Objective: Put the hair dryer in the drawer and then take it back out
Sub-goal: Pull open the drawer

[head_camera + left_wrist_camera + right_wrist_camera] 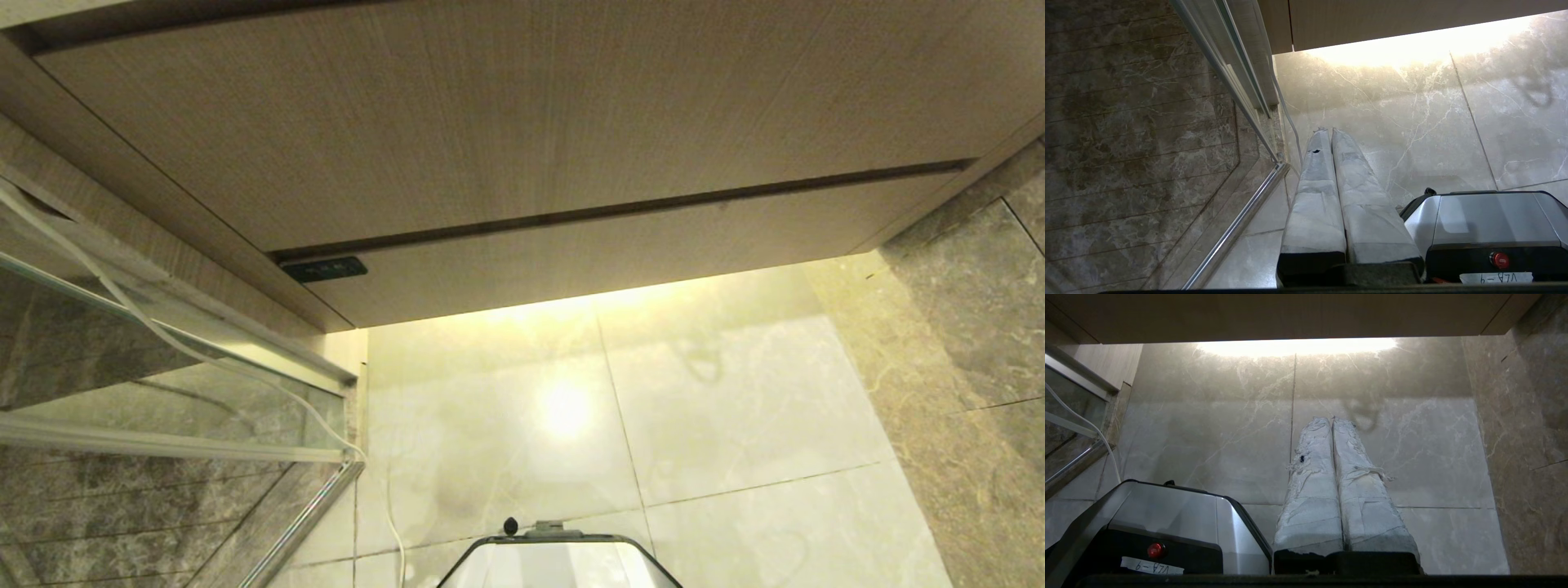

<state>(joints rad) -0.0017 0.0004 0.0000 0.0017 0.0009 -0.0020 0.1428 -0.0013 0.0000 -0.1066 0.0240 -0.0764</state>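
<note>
Nearest the head camera is the robot's own base [559,559], its silver top poking in at the lower edge of the view, standing on the pale marble floor [718,425]. Neither arm shows in the head view. In the wrist views both hang parked beside the base, pointing down at the tiles: the left gripper [1330,132] has its two cloth-wrapped fingers pressed together along their whole length with nothing between them, and the right gripper [1332,420] is likewise fully closed and empty. That reads as a rest pose, arms tucked in so the robot can position itself before any reaching begins.

To the robot's left runs a glass shower partition [163,376] with a metal frame, and a thin white cable [204,355] trails down across it to the floor; what it belongs to cannot be told. On the right, darker brown marble [971,327] borders the pale tiles.

Farther off, a warm strip of light spills onto the floor from under the wood-grain vanity. Its lowest band is the drawer [620,257], a shallow handleless front, fully shut, with a small dark label at its left corner. Above it sits the taller wood-grain panel [490,122].

The hair dryer is in none of the views, so the task looks unstarted; opening the drawer likely comes first.
</note>
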